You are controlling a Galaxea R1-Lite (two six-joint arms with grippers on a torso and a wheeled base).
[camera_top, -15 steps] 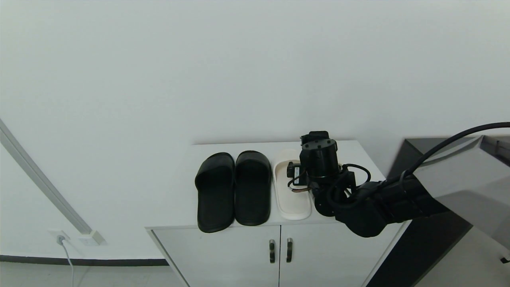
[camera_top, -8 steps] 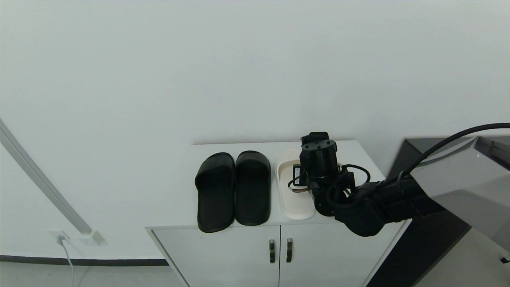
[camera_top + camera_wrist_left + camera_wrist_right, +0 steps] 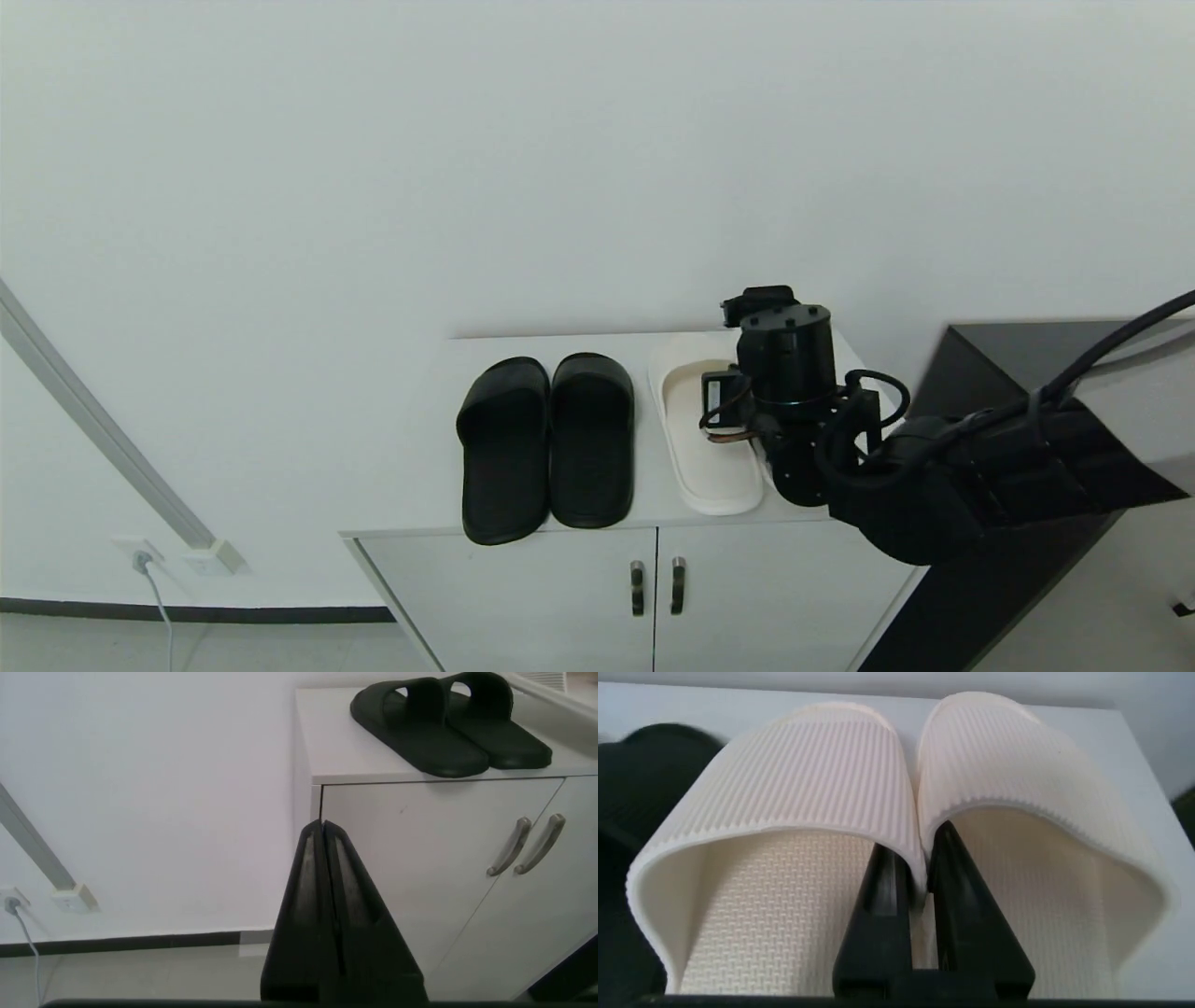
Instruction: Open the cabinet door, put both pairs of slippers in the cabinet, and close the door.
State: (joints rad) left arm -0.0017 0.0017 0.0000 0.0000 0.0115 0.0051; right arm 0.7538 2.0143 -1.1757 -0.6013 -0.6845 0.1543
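White slippers (image 3: 822, 793) are pinched together by the right jaws, low over the cabinet (image 3: 523, 597).

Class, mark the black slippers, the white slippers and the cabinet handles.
black slippers (image 3: 504, 476): head view, one slipper's footbed.
white slippers (image 3: 813, 793): right wrist view, ribbed strap.
cabinet handles (image 3: 637, 587): head view, one handle's bar.

The right arm (image 3: 934, 485) hangs over the white slippers (image 3: 700, 448) atop the cabinet (image 3: 523, 597), whose doors are shut; the black slippers (image 3: 588, 439) lie just beside them, on the left.
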